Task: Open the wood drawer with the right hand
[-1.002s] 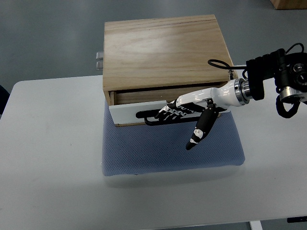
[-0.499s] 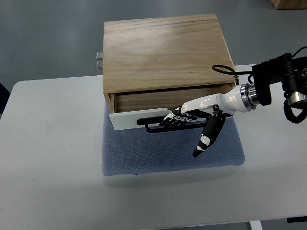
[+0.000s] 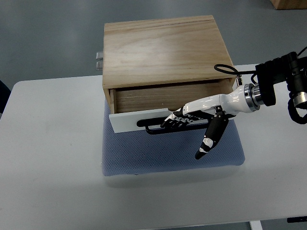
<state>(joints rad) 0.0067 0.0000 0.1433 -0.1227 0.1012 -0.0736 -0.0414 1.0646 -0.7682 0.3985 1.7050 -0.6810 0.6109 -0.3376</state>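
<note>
Grey floor surrounds a white counter [image 3: 53, 158] seen steeply from above. On the counter lies a blue textured mat [image 3: 158, 155], and a wood drawer box [image 3: 165, 55] rests on the mat's far part, its back overhanging the counter's far edge. The drawer [image 3: 144, 112] is partly drawn out toward the robot, showing its wooden inner side behind a white front panel [image 3: 125, 121]. A black bar handle [image 3: 152, 128] runs along that panel. The right hand [image 3: 192, 115], its arm entering from the right edge, has its fingers [image 3: 173, 121] curled around the handle; the black thumb [image 3: 209, 139] points down over the mat, apart from the handle. No readable writing or brand marks are visible. A small grey metal fitting [image 3: 99, 61] projects from the box's left side. A black cable [image 3: 228, 69] loops above the wrist, near the box's right edge
</note>
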